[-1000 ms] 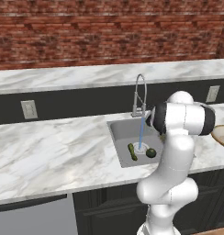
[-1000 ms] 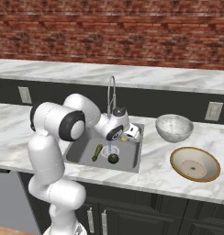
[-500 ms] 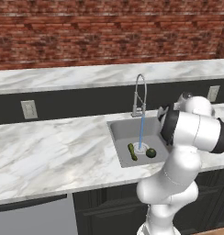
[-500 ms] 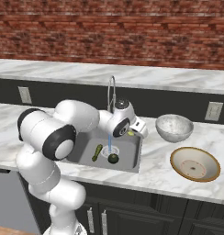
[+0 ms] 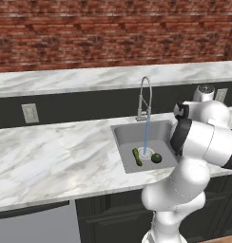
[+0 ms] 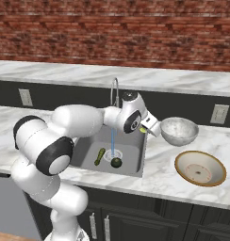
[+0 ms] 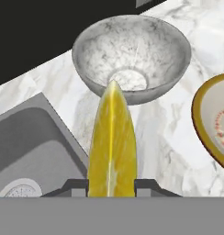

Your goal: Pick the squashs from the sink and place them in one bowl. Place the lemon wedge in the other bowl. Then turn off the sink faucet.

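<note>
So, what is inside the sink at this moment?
In the sink lie the slim squash and the round dark squash beside the drain, with water running from the faucet. The arm covers the basin's near left part.

The gripper (image 6: 146, 128), closed on the lemon wedge (image 7: 112, 147), hangs over the sink's (image 6: 138, 162) right edge. Bare marble counter (image 7: 155, 133) lies between it and the grey-white bowl (image 6: 179, 131), with nothing standing on that stretch. That bowl's mouth is open. The tan bowl (image 6: 200, 168) sits just beside it to the right, closer to the counter's front. The faucet (image 6: 115, 92) and its running stream (image 6: 112, 140) stand left of the gripper.
</note>
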